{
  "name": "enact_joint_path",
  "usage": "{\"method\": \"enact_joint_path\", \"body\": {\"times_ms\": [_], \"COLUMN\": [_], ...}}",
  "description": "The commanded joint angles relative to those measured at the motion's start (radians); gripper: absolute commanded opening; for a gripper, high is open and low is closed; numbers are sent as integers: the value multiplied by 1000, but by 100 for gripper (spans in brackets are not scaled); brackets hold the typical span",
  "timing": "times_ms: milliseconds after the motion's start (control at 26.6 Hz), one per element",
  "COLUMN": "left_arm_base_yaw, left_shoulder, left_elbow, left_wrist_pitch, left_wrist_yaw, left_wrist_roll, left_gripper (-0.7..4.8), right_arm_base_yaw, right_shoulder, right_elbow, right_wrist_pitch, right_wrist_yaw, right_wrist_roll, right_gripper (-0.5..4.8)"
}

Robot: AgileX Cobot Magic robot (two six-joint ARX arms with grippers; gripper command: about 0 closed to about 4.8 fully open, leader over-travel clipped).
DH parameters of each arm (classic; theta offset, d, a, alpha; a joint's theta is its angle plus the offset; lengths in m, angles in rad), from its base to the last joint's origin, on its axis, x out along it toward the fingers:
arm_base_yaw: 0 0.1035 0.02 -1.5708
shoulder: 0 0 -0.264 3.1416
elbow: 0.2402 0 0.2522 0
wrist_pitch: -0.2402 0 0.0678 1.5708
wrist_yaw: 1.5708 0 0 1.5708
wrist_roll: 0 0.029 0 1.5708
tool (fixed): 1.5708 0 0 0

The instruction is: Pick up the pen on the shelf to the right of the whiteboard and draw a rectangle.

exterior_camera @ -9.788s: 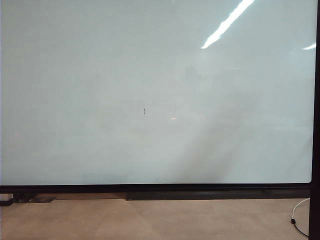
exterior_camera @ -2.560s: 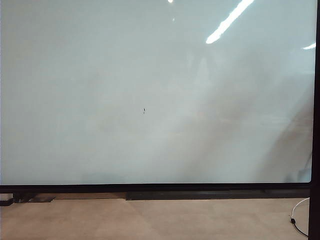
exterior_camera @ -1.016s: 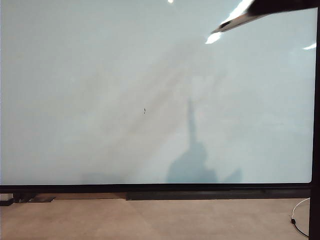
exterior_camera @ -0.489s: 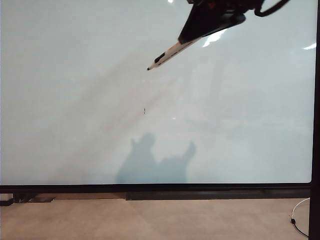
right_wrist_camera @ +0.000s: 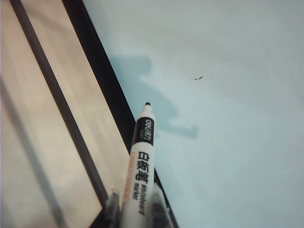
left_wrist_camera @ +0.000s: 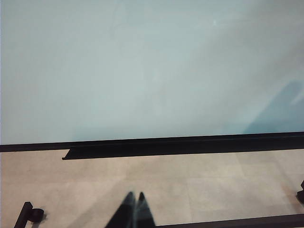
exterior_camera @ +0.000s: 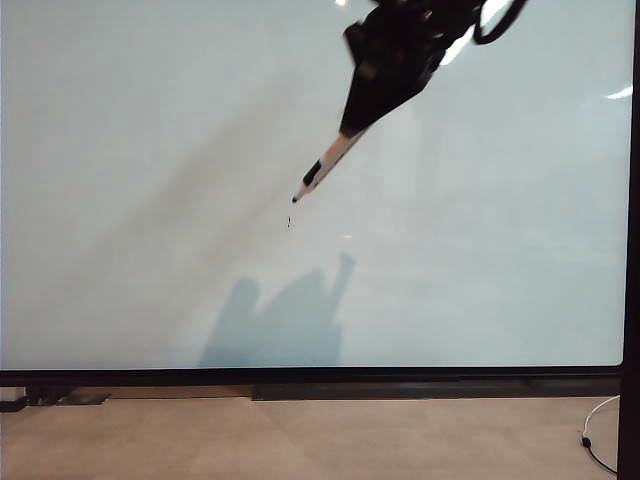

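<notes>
Exterior view: the right gripper (exterior_camera: 352, 125) has swung in from the upper right and come down toward the middle of the whiteboard (exterior_camera: 130, 150), where half a second ago it was higher and a second ago only just entering at the top edge. It is clamped on the pen (exterior_camera: 318, 172), which slants down and to the left, its black tip now just above the small black speck (exterior_camera: 289, 222). A shadow of arm and pen has moved left along the lower board. No line of the rectangle is drawn; the board is bare apart from the speck. My reading is that the pick-up is done and the arm is bringing the tip to a starting point; whether the tip already touches the board cannot be told.

Left wrist view: the left gripper (left_wrist_camera: 135, 205) sits low in front of the board, over the floor (left_wrist_camera: 213, 180), its fingers together with nothing between them. It plays no part at this point.

Right wrist view: the pen (right_wrist_camera: 138, 164) stands out from between the fingers of the right gripper (right_wrist_camera: 135, 205), which grip its lower barrel. Its tip points toward the board's surface near the black frame (right_wrist_camera: 102, 71), with the speck (right_wrist_camera: 198, 78) a little way off to the right.
</notes>
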Motion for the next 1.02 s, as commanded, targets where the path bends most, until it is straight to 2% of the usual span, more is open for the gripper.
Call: {"method": "enact_joint_path", "body": {"times_ms": [38, 188, 565, 1016], "left_arm_base_yaw": [0, 0, 0, 0], "left_shoulder": [0, 0, 0, 0], "left_elbow": [3, 3, 3, 3], "left_wrist_pitch": [9, 10, 10, 10], "left_wrist_yaw": [1, 1, 1, 1], "left_wrist_roll": [0, 0, 0, 0], "left_gripper": [-5, -5, -5, -5], "right_arm_base_yaw": [14, 31, 31, 14], "right_shoulder": [58, 140, 277, 294], "right_elbow": [48, 116, 197, 198], "right_wrist_pitch": [-26, -23, 53, 153], "right_wrist_yaw": [73, 139, 141, 178], "right_wrist_roll": [-81, -124, -167, -244], "right_gripper": [-5, -5, -5, -5]}}
